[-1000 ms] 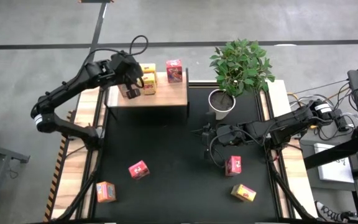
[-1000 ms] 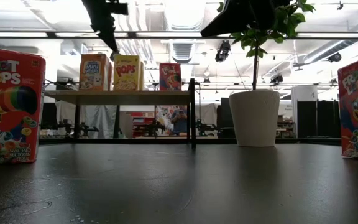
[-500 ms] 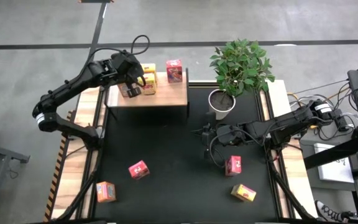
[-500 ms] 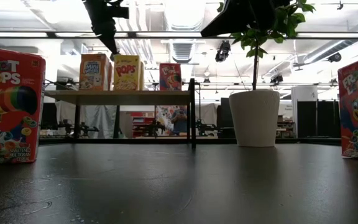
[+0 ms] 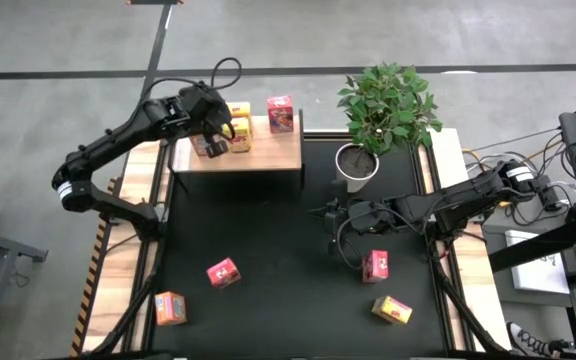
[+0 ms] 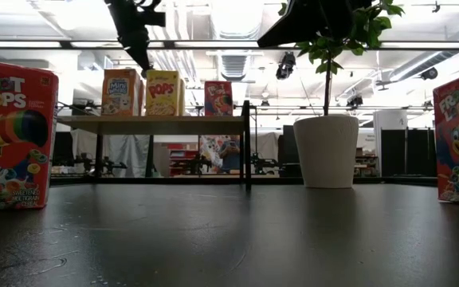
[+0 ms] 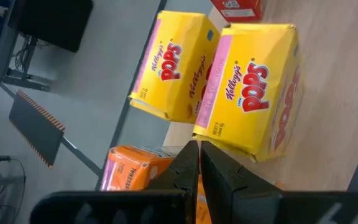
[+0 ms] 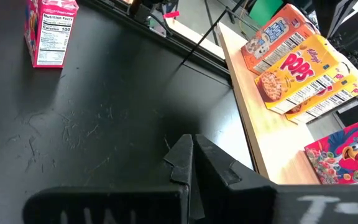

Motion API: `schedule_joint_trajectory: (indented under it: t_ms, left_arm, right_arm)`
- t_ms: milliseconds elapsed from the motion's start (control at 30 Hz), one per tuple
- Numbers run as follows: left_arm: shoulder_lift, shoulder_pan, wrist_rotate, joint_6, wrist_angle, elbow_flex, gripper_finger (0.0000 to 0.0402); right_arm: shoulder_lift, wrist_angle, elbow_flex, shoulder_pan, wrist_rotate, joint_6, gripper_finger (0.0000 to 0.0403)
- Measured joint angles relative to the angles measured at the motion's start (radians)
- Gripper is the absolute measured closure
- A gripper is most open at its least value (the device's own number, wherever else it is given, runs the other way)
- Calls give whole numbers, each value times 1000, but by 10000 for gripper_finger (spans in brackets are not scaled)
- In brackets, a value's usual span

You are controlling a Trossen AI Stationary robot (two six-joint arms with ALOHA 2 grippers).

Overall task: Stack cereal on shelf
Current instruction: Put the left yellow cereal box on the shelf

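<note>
- High view: shelf point(image 5: 258, 155) sits at the mat's far-left corner, the plant pot point(image 5: 356, 165) just beside its right end.
- Left gripper point(image 5: 215, 146) hovers over the shelf's left end, fingers closed on nothing; orange box point(image 7: 135, 177) and two yellow boxes point(image 7: 253, 87) crowd there (red box point(image 5: 280, 114) farther right).
- Right gripper point(image 5: 330, 215) waits closed in front of the pot.
- Mat before the shelf lies open; four boxes point(image 5: 222, 272) rest near its front.
- Left gripper has shifted slightly back since earlier.

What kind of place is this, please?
Probably a robotics lab or workshop hall: grey concrete floor, open ceiling with strip lights, and two robot arms at a black table with cereal boxes.
</note>
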Motion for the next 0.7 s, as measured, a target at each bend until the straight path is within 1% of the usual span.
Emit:
schedule_joint_trajectory:
  t_ms: [100, 267, 700]
  left_arm:
    - [0, 0, -2, 11, 18, -31, 401]
    - [0, 0, 0, 21, 60, -34, 401]
    - [-8, -2, 1, -3, 58, -35, 401]
  right_arm:
    - [0, 0, 0, 0, 0, 0, 394]
    - [0, 0, 0, 0, 0, 0, 394]
    - [0, 0, 0, 0, 0, -4, 394]
